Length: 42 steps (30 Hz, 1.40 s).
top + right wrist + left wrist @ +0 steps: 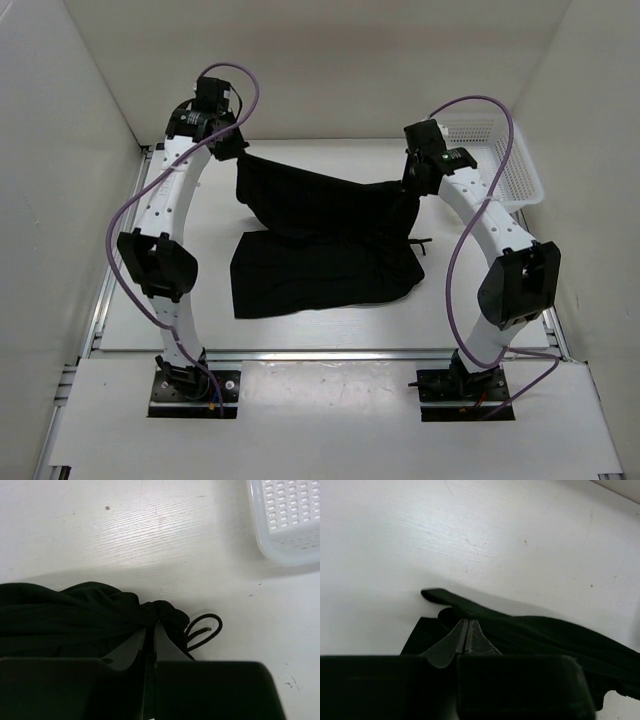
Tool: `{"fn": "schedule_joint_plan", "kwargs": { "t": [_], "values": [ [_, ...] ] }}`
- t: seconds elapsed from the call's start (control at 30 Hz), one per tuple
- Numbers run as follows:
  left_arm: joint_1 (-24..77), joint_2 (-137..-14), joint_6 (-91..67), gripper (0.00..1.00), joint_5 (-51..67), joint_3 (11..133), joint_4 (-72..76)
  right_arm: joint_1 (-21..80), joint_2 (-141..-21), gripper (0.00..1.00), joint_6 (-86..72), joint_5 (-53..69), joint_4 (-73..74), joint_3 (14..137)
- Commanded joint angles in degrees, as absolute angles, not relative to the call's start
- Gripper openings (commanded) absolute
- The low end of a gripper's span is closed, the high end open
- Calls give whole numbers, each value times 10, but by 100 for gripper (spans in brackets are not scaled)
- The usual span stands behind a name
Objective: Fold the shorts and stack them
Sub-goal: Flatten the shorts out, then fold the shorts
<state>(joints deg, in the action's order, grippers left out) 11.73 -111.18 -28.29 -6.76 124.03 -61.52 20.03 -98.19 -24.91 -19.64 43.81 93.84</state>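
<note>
shorts (pixel 320 245): black, in the middle of the worktop (pixel 215 215); the near part lies flat with its edge toward the near edge; the far part is lifted and stretched between the two grippers, sagging a little between them; fabric is plain as far as the overhead view shows.

left gripper (pixel 238 152): over the far-left part of the worktop; in the left wrist view its fingers (pixel 454 641) are pressed together with a fold of the black cloth pinched between them; a flap of the cloth pokes out past the tips, and bare white worktop lies beyond it.

right gripper (pixel 412 182): right of the middle, over the far part of the worktop; in the right wrist view its fingers (pixel 131 647) are closed on the gathered waistband; the fabric bunches just ahead of the tips; the black drawstring (pixel 202 632) loops out just right of the tips, and I cannot tell whether it rests on the worktop or hangs just above it.

basket (pixel 512 160): white perforated plastic, in the far-right corner, well apart from the shorts; its near corner shows at the top right of the right wrist view.

purple cables (pixel 130 215) loop off both arms; the arm housings are too small to read any print.
</note>
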Motion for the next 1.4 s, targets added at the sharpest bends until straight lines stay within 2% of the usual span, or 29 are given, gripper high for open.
{"fn": "schedule_joint_plan", "kwargs": {
  "t": [0.0,0.13,0.17,0.23,0.27,0.3,0.33,0.37,0.4,0.43,0.47,0.5,0.57,0.67,0.77,0.8,0.83,0.93,1.0,1.03,1.1,1.13,1.2,1.23,1.27,1.37],
  "values": [
    [109,-1149,-267,10,-62,1288,-614,199,-982,0,-234,-223,430,951],
    [91,-1279,-256,10,-70,1438,-621,199,-1056,0,-234,-255,408,1017],
    [91,-1308,-251,10,-79,1509,-621,193,-1075,0,-234,-264,408,1038],
    [76,-1375,-256,10,-84,1561,-600,186,-1134,0,-226,-269,389,1101],
    [76,-1395,-261,10,-77,1561,-585,186,-1173,20,-226,-269,388,1124],
    [67,-1395,-267,24,-70,1561,-558,181,-1190,41,-221,-253,394,1174],
    [61,-1395,-272,49,-60,1561,-549,181,-1201,62,-221,-253,411,1196],
    [61,-1395,-272,62,-52,1567,-543,181,-1207,86,-221,-244,411,1208],
    [61,-1387,-272,73,-52,1567,-543,181,-1199,91,-221,-237,411,1208],
    [61,-1378,-272,80,-52,1567,-536,181,-1189,93,-221,-237,396,1193],
    [61,-1368,-267,96,-52,1567,-536,181,-1166,95,-221,-232,389,1178],
    [61,-1341,-262,100,-58,1558,-536,181,-1153,95,-221,-232,389,1165],
    [61,-1301,-251,100,-63,1511,-536,181,-1109,95,-226,-227,384,1115],
    [54,-1201,-245,100,-63,1400,-541,181,-1027,87,-236,-194,384,1015],
    [54,-1082,-245,91,-53,1278,-555,181,-929,76,-256,-167,384,885],
    [54,-1051,-261,87,-53,1178,-562,181,-903,72,-263,-141,384,849],
    [54,-986,-271,80,-53,1119,-569,176,-857,63,-270,-121,384,781],
    [54,-894,-323,76,-41,893,-563,140,-795,49,-308,-45,377,677],
    [54,-817,-351,77,-16,789,-548,110,-745,49,-329,34,359,585],
    [54,-796,-379,79,-2,692,-541,104,-731,49,-335,53,350,560],
    [54,-744,-407,86,55,600,-513,91,-705,56,-343,100,321,503],
    [54,-731,-433,87,92,524,-502,84,-705,65,-351,112,313,492],
    [54,-695,-455,90,121,461,-481,76,-713,73,-359,140,297,480],
    [61,-687,-474,96,129,418,-465,70,-730,76,-359,151,285,480],
    [61,-674,-479,99,129,403,-465,70,-739,76,-364,171,277,475],
    [66,-674,-479,99,135,379,-453,65,-766,76,-375,177,244,468]
  ]
}}
